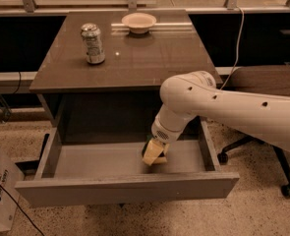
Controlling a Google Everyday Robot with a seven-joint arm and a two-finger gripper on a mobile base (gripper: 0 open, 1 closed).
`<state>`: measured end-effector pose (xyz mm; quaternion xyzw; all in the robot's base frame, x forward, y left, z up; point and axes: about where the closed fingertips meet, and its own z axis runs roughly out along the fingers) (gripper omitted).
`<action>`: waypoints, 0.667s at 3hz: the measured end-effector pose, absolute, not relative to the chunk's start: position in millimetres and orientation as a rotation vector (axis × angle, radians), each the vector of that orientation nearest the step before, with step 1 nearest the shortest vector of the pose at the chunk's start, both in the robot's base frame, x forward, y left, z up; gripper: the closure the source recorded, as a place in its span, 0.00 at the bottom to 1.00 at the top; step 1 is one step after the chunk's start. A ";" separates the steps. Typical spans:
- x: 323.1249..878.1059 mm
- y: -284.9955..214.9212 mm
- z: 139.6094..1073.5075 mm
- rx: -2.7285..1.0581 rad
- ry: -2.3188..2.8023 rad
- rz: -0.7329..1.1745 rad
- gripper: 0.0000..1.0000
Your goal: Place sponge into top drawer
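- Claw (153, 155) down inside the open drawer (125, 191), releasing the sponge (147, 147).
- Can (93, 44) and bowl (139, 22) on desk (154, 58).

Yellowish hand (153, 155) sits low inside the top drawer (125, 188), which is grey in front and paler grey within. White arm (223, 107) with small dark dots. Glossy dark brown counter (134, 58); silver soda can (93, 43); cream bowl (139, 22); speckled beige floor (262, 215)
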<state>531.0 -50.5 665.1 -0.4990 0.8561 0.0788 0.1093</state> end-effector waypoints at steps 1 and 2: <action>529.5 -49.6 666.5 -1.475 2.514 0.233 0.30; 528.9 -49.3 665.7 -1.478 2.515 0.234 0.06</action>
